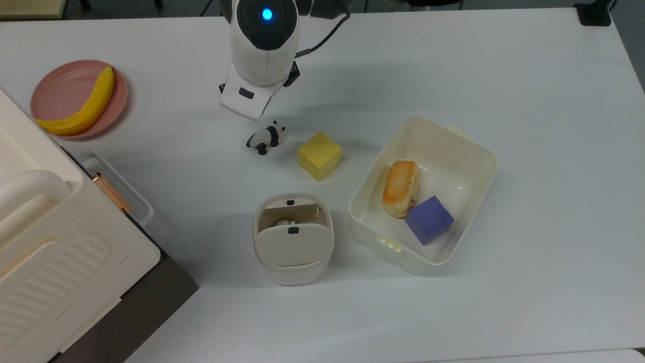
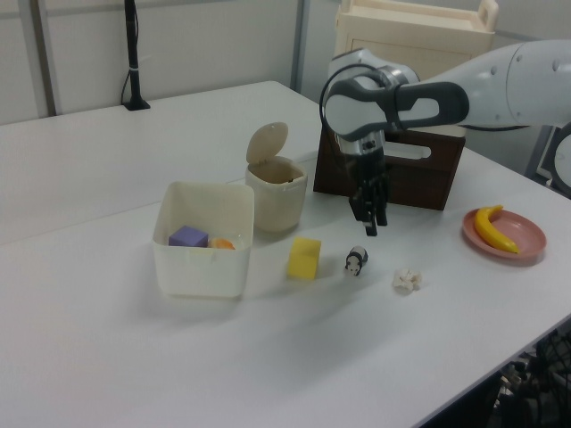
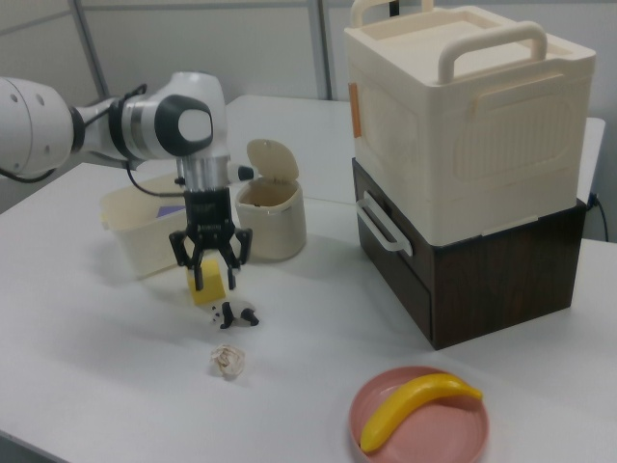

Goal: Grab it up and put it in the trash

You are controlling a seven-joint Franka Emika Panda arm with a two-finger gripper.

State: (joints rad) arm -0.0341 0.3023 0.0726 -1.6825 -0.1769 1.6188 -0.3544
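Note:
The crumpled white paper wad [image 3: 228, 361] lies on the white table in front of the panda figurine [image 3: 234, 314]; it also shows in the left view [image 2: 407, 281]. In the top view my arm [image 1: 262, 45] covers it. My gripper [image 3: 209, 280] hangs open above the table, up and to the right view's left of the wad, holding nothing. The left view has the gripper [image 2: 368, 225] above the panda [image 2: 356, 260]. The trash [image 1: 292, 275] is a small cream bin with its flap lid tilted up [image 2: 277, 201] [image 3: 275, 231], standing beyond the panda.
A yellow cube [image 1: 319, 155] sits by the panda [image 1: 266, 137]. A cream tub [image 1: 428, 121] holds bread and a purple cube. A pink plate [image 1: 60, 80] with a banana lies at the top view's left. A large cream box on a dark base [image 3: 463, 125] stands nearby.

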